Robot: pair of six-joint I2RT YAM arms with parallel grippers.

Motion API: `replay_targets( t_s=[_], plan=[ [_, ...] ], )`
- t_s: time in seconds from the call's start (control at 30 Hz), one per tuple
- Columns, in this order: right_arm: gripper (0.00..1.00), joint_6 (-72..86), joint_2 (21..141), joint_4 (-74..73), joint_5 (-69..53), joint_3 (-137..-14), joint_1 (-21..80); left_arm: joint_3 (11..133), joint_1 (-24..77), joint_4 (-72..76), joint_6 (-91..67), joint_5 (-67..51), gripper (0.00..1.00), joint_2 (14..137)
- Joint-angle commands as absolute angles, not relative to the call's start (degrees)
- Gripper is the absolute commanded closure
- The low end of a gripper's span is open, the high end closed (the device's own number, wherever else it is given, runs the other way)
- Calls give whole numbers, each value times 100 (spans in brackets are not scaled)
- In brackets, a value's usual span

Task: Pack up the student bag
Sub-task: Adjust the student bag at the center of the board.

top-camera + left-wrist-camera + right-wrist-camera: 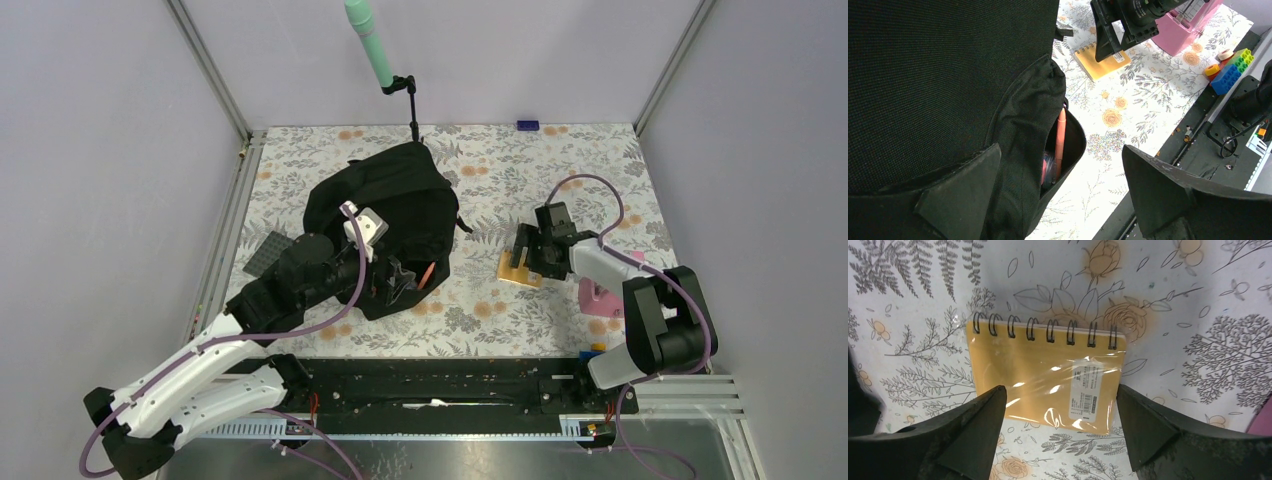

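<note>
The student bag [390, 210] is a large black backpack lying mid-table. In the left wrist view its side pocket [1068, 145] gapes open, with an orange pen [1060, 135] and a pink and clear item [1048, 170] inside. My left gripper [393, 280] is open and empty at the bag's near edge. One finger [963, 195] rests over the fabric and the other finger [1163, 190] is over the table. My right gripper [524, 258] is open just above a yellow spiral notebook [1043, 375] in plastic wrap. Its fingers [968, 430] are over the notebook's left and right sides.
A pink box [605, 293] sits right of the notebook. Coloured toy bricks [1235, 70] and tape rolls [1213, 69] lie near the front rail. A dark grey plate [265, 252] lies left of the bag. A green-tipped stand [372, 45] rises behind it.
</note>
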State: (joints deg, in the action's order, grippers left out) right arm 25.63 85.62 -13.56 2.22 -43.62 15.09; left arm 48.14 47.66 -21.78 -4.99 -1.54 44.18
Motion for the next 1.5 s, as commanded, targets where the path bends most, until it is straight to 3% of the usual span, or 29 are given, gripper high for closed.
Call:
replay_targets(
  t_s=[0.0,0.53,0.77,0.87,1.1,1.47],
  plan=[
    [13,2700,8529,-1277,18,-4288,1711,4924,4744,-2039,-558,-220,1,4290],
    [17,3644,8147,-1224,-37,-4236,3553,4898,4743,-2039,-542,-138,1,4290],
    [3,2816,7527,-2048,1414,-4460,3487,4900,4739,-2048,-536,-142,1,4245],
    [1,2563,7688,-2162,1378,-4597,3151,4896,4739,-2048,-530,-152,1,4222],
    [3,2225,8500,-1797,862,-4984,2454,4871,4744,-2048,-545,-145,1,4174],
    [11,2131,9574,-1847,-250,-5621,2403,4871,4741,-2048,-527,-154,1,4191]
  ],
)
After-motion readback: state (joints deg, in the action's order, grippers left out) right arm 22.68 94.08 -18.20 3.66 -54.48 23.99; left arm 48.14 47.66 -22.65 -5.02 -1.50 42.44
